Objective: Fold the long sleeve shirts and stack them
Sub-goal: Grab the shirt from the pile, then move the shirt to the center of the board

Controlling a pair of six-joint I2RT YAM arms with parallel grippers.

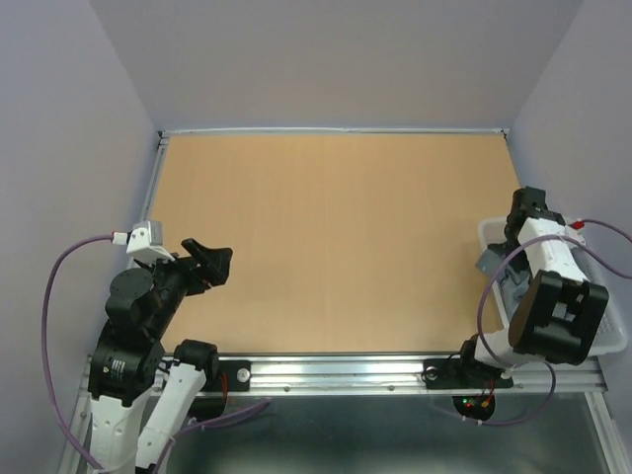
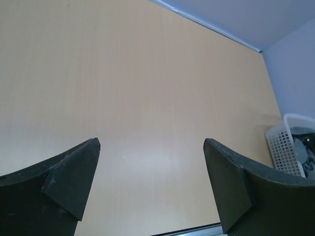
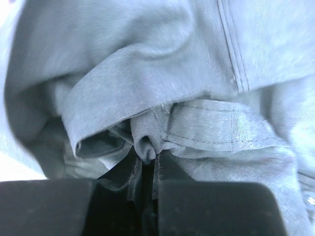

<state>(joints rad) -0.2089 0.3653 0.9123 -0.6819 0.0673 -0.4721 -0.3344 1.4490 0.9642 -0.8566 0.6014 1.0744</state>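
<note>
**Top external view.** The tan surface (image 1: 336, 237) is seen from above. The left arm (image 1: 138, 316) is raised over the near-left part of the surface. The left end effector (image 1: 219, 267) is released, its fingers spread, and nothing is held between them. The right arm (image 1: 548, 257) is bent down into a white mesh basket (image 1: 617, 341) at the right edge of the surface. Its fingertips are hidden from this view by the arm. Part of the grey shirt (image 1: 491, 260) is seen bunched at the basket's left rim, just beside the wrist.

**Left wrist view.** Both fingers (image 2: 74, 182) of the left end effector (image 2: 152, 184) are seen wide apart above bare surface (image 2: 123, 73), and nothing is touched by them. The basket (image 2: 280, 147) is seen far to the right, with grey cloth of the shirt (image 2: 301, 147) inside it.

**Right wrist view.** The frame is filled by crumpled shirt (image 3: 147, 73). Double-stitched seams and a folded band are noted. The right end effector (image 3: 147, 169) is clenched, its fingers brought almost together. A small pinched fold of the grey cloth is gripped at the tips. Which part of the shirt is gripped cannot be told. The rest of the garment is heaped around and beyond the fingers.
</note>
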